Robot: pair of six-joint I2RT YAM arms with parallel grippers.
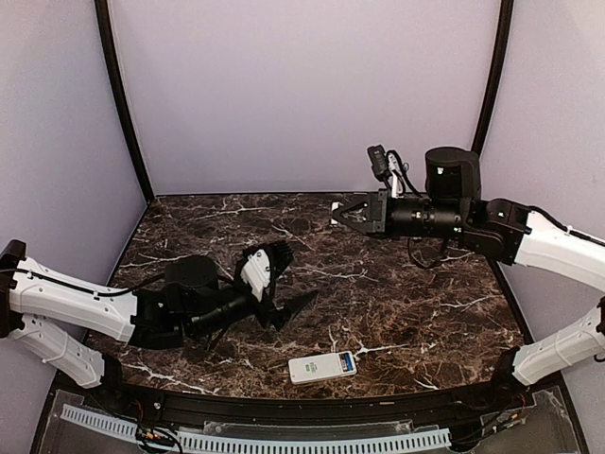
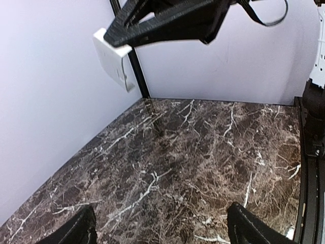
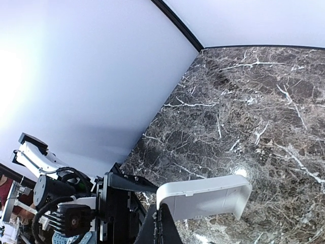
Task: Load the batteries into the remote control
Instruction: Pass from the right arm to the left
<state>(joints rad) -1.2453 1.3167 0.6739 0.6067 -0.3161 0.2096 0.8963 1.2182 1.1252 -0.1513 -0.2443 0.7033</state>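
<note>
Top view with both wrist views. The remote control point(image 1: 321, 367) lies flat on the bench point(image 1: 406, 303) at 6 o'clock, near the front edge. A blue patch at its 3 o'clock end is taken to be the batteries point(image 1: 348, 361). Risk: the thin white panel point(image 3: 203, 195), probably the battery cover, is pinched by one edge only in the fully closed fingers of the right gripper point(image 1: 338, 214). It could pivot or slip on the way down and, if pressed on askew, shove the unheld remote or unseat the cells. The right arm reaches in level from 3 o'clock, raised above the bench toward 12 o'clock. The left gripper point(image 1: 277, 288) is raised at 9 o'clock, fingers spread wide and holding nothing, well apart from the remote.
</note>
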